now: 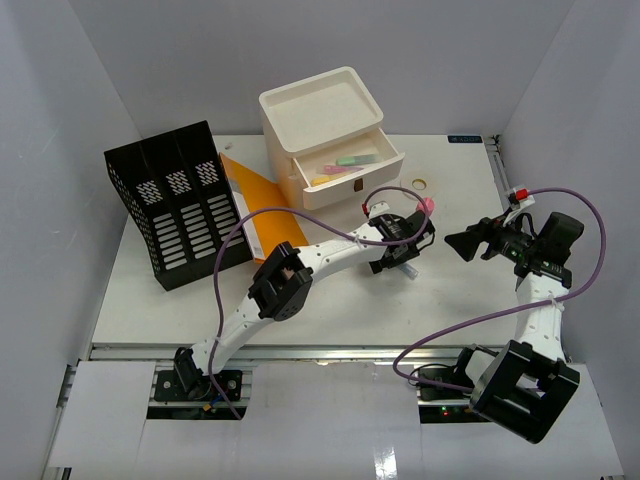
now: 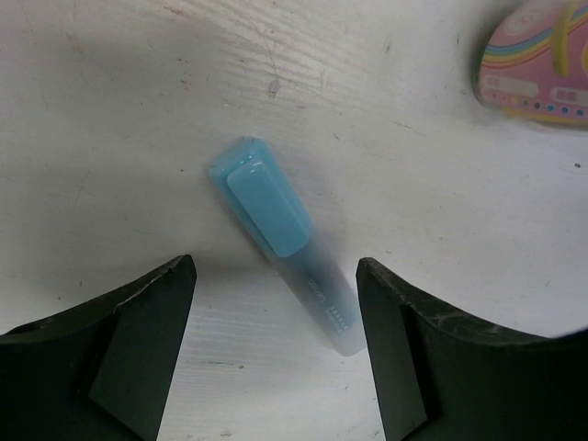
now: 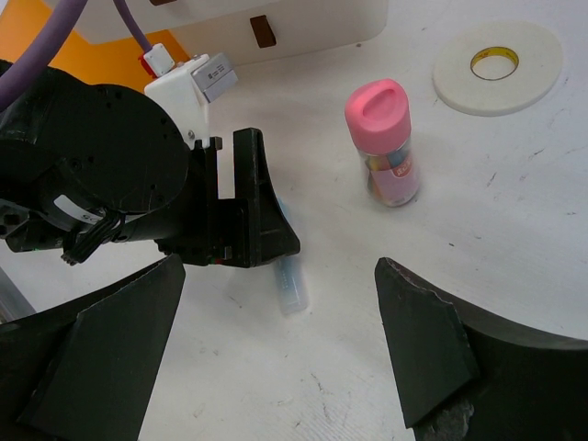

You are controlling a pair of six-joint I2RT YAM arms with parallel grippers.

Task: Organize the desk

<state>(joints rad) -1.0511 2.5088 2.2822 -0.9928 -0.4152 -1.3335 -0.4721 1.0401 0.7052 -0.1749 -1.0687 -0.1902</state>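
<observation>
The white desk [image 1: 160,310] carries a light blue highlighter [image 2: 280,239], lying flat and capped. My left gripper [image 2: 276,268] is open just above it, its fingers on either side of the barrel and not touching it. In the top view the left gripper [image 1: 404,258] is at mid-desk, in front of the drawer box. My right gripper [image 1: 458,242] is open and empty, a little to the right and pointing at the left one. In the right wrist view [image 3: 278,268] the highlighter's clear end [image 3: 291,289] sticks out from under the left gripper.
A cream drawer box [image 1: 325,135] stands at the back, its top drawer open with highlighters inside. A pink-capped bottle [image 3: 386,142] and a white tape roll [image 3: 496,64] lie beside it. A black file rack [image 1: 178,205] and an orange folder [image 1: 258,200] are at the left.
</observation>
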